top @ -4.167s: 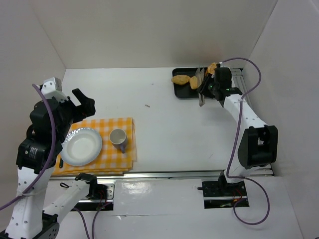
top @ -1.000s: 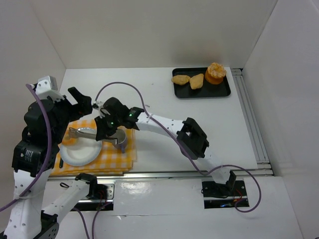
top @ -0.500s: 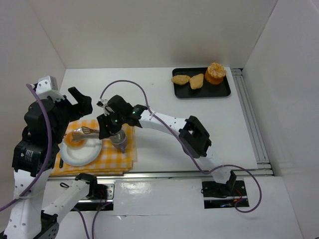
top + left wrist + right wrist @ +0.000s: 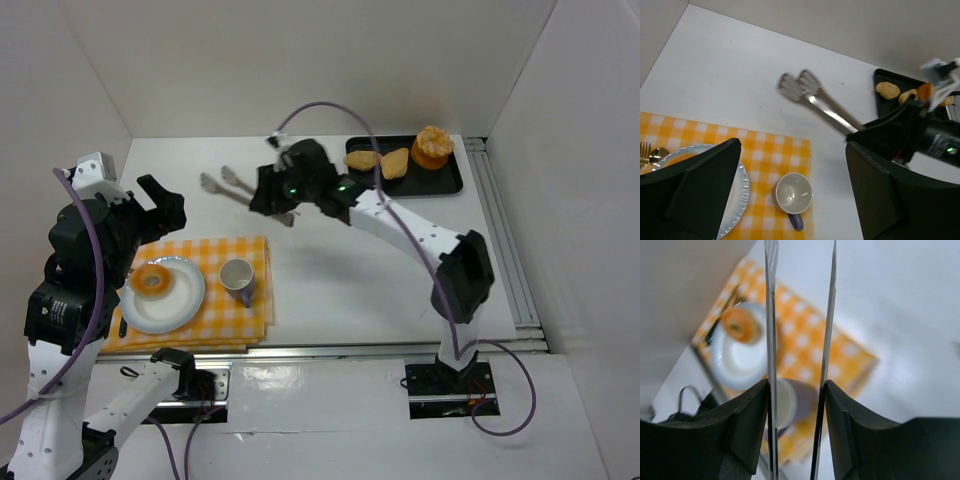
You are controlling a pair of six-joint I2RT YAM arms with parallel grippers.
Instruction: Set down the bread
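The right gripper [image 4: 268,193] clamps a pair of metal tongs [image 4: 222,184], whose blades stand apart with nothing between them, high over the white bench [image 4: 330,270]. Below and to the near-left of the tongs' tips, the ring-shaped bread [image 4: 153,280] lies on a white plate [image 4: 188,305]. The plate sits on an orange checked cloth [image 4: 258,250] beside a grey cup [image 4: 237,274]. The placing step looks complete. Any next move would seem to call for carrying the tongs toward the black tray [image 4: 420,185] behind the gripper's wrist, where three more pieces [image 4: 395,163] sit, without letting the tool slip. The left gripper [image 4: 165,203], jaws wide and empty, hovers just past the plate's far edge. The bench is plain, smooth white, boxed in by bare white walls [image 4: 300,60] on three sides.
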